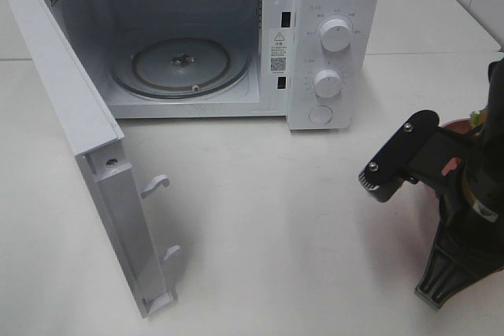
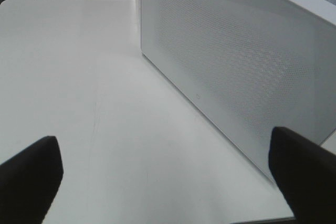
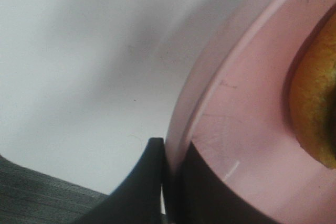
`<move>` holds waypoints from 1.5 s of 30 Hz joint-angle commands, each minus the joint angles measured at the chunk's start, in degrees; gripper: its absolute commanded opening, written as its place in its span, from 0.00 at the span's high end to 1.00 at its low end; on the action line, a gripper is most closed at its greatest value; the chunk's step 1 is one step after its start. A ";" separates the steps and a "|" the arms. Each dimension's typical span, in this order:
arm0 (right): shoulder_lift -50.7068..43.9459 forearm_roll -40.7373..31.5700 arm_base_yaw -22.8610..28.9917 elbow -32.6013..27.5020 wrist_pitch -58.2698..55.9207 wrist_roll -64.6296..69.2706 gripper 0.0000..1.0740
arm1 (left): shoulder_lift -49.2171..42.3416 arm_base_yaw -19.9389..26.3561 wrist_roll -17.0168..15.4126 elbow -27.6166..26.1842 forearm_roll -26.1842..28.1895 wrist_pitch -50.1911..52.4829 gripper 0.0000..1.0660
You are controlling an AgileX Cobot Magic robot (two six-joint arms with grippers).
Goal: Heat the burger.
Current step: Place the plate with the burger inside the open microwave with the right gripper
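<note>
Two things on the left favoured the move: the microwave door (image 1: 87, 155) stood swung wide, and the left gripper (image 2: 168, 177) hung beside its outer face, jaws spread with nothing between them, clear of the opening. In the middle the glass turntable (image 1: 181, 68) lay bare, so the load would best be aimed at its centre. At far right the right gripper (image 3: 170, 182) was pinched on the rim of the pink plate (image 3: 236, 119) carrying the burger (image 3: 315, 93). With a tall stack held by one edge, I judged a level, slow, low carry across the table (image 1: 276, 234) safest.
</note>
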State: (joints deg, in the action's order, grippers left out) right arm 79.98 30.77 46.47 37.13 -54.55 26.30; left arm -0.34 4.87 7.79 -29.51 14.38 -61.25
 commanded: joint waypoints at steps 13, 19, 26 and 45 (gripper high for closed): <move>-0.69 4.58 10.26 0.00 -1.89 -10.94 1.00 | -0.92 -0.06 -0.23 0.00 0.06 0.34 0.06; -0.69 6.65 12.20 0.00 -1.72 -15.99 1.00 | -0.92 -0.06 -0.23 0.00 0.06 0.34 0.06; -0.69 7.39 12.61 0.00 0.40 -23.20 1.00 | -0.92 -0.06 -0.23 0.00 0.06 0.34 0.06; -0.69 6.76 12.61 0.00 6.07 -40.62 1.00 | -0.92 -0.06 -0.23 0.00 0.06 0.34 0.06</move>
State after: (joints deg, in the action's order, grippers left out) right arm 79.98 35.24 58.67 37.13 -49.50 -10.08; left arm -0.34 4.87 7.79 -29.51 14.38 -61.25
